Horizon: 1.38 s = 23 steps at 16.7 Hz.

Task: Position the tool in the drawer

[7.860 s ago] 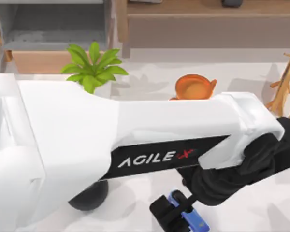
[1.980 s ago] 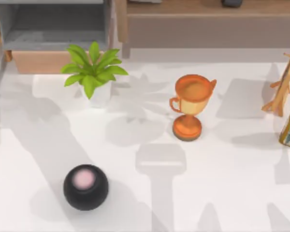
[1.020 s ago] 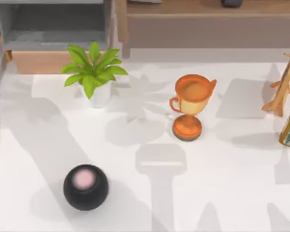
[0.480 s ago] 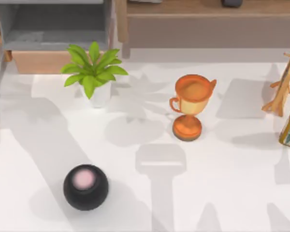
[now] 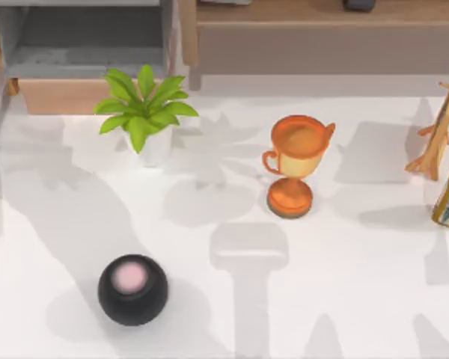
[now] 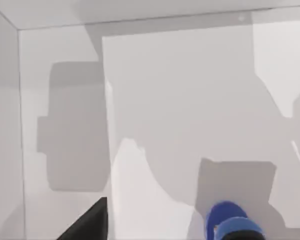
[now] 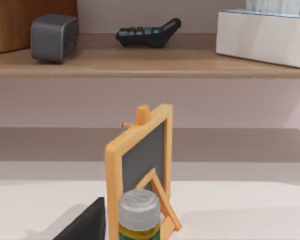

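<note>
Small blue stapler (image 6: 233, 226) over a pale grey drawer interior (image 6: 190, 100).
Left arm's fingers: grip cannot be told; stapler apparently positioned for placement inside.

Stapler (image 6: 230, 222): small, blue, rounded end showing in the left wrist view, lighter blue band across it (rest cut off by the view's edge, black strip not visible). It sits over the pale grey floor of the drawer (image 6: 180, 100), away from the drawer's side wall and well apart from its back wall. Cannot tell whether it touches the floor.
</note>
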Motion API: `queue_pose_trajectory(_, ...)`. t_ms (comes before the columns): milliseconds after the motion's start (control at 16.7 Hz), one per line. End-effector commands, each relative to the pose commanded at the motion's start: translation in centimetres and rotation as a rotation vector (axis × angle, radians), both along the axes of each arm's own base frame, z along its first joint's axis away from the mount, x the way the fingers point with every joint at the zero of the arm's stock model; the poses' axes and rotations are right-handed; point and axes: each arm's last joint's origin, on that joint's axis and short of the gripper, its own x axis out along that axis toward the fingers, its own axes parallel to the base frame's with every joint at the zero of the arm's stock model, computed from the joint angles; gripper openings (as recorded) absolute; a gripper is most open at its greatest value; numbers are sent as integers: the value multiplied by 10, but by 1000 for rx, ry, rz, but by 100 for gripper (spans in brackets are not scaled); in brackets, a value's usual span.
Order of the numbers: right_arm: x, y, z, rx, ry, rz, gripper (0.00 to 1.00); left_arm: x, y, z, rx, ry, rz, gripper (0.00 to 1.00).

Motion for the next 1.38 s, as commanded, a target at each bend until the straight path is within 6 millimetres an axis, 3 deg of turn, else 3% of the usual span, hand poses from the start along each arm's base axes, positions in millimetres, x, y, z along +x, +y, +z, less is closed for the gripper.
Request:
queue_pose_trajectory(180,0,0,0,0,0,0,100,-11,17,26,75,-253,-73,100)
queue_pose_trajectory(420,0,0,0,0,0,0,100,-47,56,44,326,-567,-186,100)
queue_pose_trajectory(660,0,0,0,0,0,0,100,-104,92,39,734,-766,-293,100)
queue_pose_trajectory(840,0,0,0,0,0,0,100,-153,104,24,1067,-811,-364,100)
queue_pose_trajectory(960,0,0,0,0,0,0,100,-180,101,7,1247,-805,-414,100)
queue_pose_trajectory(1140,0,0,0,0,0,0,100,-209,80,-26,1411,-788,-501,100)
queue_pose_trajectory(1380,0,0,0,0,0,0,100,-220,31,-69,1421,-822,-647,100)
